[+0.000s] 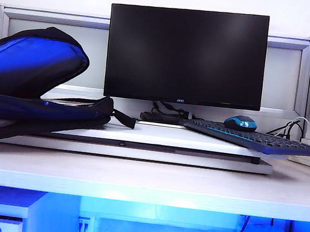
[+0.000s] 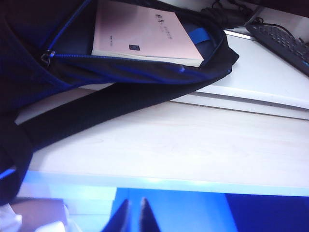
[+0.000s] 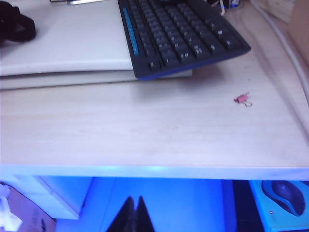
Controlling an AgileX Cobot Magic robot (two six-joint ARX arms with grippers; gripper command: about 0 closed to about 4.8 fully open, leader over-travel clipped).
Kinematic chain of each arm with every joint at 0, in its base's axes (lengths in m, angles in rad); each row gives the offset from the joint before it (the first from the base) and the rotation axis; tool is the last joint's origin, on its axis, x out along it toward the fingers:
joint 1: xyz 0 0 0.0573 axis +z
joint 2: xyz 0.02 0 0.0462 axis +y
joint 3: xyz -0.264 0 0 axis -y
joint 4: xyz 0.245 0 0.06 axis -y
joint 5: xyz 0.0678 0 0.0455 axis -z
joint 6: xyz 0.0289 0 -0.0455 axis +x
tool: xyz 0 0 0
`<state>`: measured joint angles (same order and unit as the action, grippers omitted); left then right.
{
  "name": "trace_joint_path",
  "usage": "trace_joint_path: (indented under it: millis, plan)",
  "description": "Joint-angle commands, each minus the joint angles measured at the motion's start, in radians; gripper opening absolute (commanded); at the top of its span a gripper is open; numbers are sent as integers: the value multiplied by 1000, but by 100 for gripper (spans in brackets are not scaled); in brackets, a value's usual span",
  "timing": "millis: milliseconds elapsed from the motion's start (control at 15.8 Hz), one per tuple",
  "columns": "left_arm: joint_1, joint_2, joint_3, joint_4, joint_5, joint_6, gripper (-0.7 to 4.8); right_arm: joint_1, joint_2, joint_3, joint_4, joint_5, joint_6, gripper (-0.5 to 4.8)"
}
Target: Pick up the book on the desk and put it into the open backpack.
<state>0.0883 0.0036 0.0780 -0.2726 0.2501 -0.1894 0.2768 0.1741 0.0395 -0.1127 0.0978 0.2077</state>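
Inside the open backpack lies the book, its far end cut off in the left wrist view and wholly hidden in the exterior view. Its cover is pale pink with small dark print, page edges white. Well away from it, past the desk's front edge, the left gripper hangs shut and empty; the right gripper likewise, near the keyboard.

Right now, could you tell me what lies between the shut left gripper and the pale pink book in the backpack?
In the left wrist view, from the left gripper: the desk's bare pale wood top, then a black backpack strap, then the black-and-blue backpack's zipped edge before the book.
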Motion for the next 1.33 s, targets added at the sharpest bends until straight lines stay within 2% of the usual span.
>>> trace_joint_path:
  millis: [63,253,443,569,633,759,1012,1329]
  plan:
    - [0,0,-1,28,1,26,21,-1,-2,-21,69,42,-2,-6]
    - [0,0,-1,28,19,26,20,-6,-1,-29,65,130,-11,-6]
    - [0,0,-1,28,24,26,20,-53,-1,-29,61,105,-32,-6]
    - [0,0,-1,27,27,39,16,-112,-1,-29,54,58,-32,-6]
    - [0,0,-2,23,46,85,-6,-226,-1,-29,57,-93,-28,-5]
    - [0,0,-8,13,47,84,-6,-237,-1,-29,56,-131,-24,-4]
    - [0,5,-39,19,93,85,-6,-233,-2,-29,33,-126,-25,-1]
    - [0,4,-39,16,76,65,-6,-233,-1,-29,0,-123,-25,-1]
